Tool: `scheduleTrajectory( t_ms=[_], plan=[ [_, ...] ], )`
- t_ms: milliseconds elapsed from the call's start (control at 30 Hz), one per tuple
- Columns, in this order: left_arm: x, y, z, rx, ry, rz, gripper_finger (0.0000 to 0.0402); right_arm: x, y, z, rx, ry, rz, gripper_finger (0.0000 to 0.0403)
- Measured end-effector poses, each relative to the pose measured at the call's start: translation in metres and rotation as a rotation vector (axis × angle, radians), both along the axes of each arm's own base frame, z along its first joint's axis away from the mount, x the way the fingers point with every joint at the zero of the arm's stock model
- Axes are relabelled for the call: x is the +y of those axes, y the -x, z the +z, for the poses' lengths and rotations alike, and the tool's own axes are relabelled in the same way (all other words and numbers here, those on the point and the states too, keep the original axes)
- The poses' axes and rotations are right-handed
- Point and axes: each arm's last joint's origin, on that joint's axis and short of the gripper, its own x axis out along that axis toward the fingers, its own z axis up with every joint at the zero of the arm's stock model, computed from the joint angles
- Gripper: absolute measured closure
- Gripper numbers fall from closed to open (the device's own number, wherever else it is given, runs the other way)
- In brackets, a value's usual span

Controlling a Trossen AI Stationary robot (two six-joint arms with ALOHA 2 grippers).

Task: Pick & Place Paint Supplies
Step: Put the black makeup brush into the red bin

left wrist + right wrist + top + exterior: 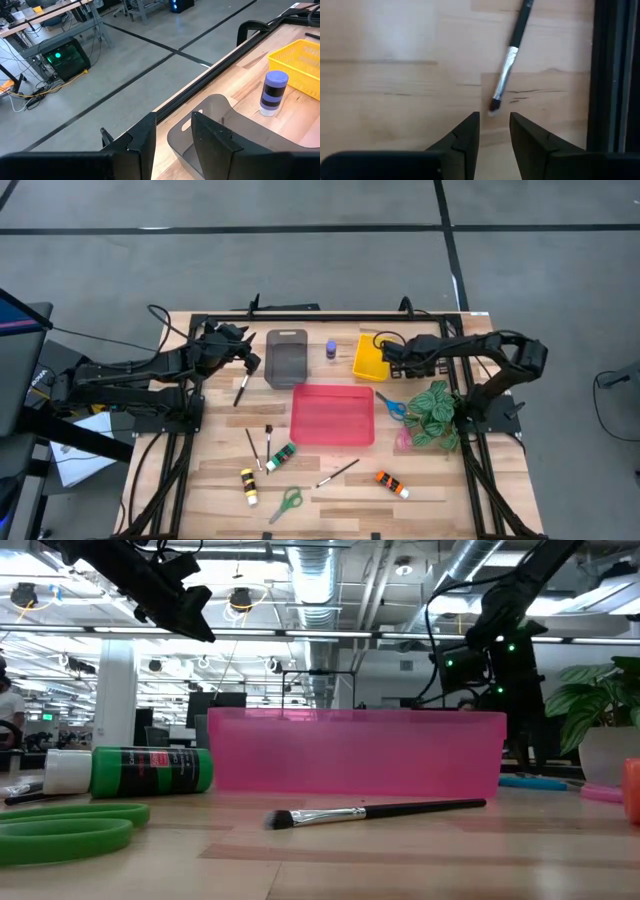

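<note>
Now | right tool (494,116) slightly apart | paintbrush (509,65): dark handle, silver ferrule, just beyond

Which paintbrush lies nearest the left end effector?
The paintbrush beside the grey tray, next to the left end effector; the other four lie much farther off.

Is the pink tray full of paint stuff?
No. From above, the pink tray is empty, while the green tube and a paintbrush lie on the table beside it.

Matt wood table (330,480), translucent plastic pink tray (332,416), metal-ferrule brush (375,812)
</note>
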Motion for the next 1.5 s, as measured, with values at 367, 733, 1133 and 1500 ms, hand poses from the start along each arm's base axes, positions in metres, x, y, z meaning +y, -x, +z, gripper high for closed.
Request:
scheduleTrajectory(
  t_ms=[367, 733, 1133, 1500],
  plan=[
    [0.0, 0.0, 0.0, -0.015, 0.009, 0.006, 0.0284, -0.003, 0.019, -0.015, -0.084, 0.009, -0.042, 0.03],
    [0.0, 0.0, 0.0, -0.015, 0.009, 0.006, 0.0284, -0.007, 0.024, -0.015, -0.082, -0.018, -0.059, 0.0317],
    [0.0, 0.0, 0.0, -0.015, 0.009, 0.006, 0.0284, -0.009, 0.024, -0.016, -0.079, -0.015, -0.023, 0.0399],
    [0.0, 0.0, 0.0, -0.015, 0.009, 0.006, 0.0284, -0.008, 0.021, -0.016, -0.06, 0.027, 0.022, 0.0402]
  ],
)
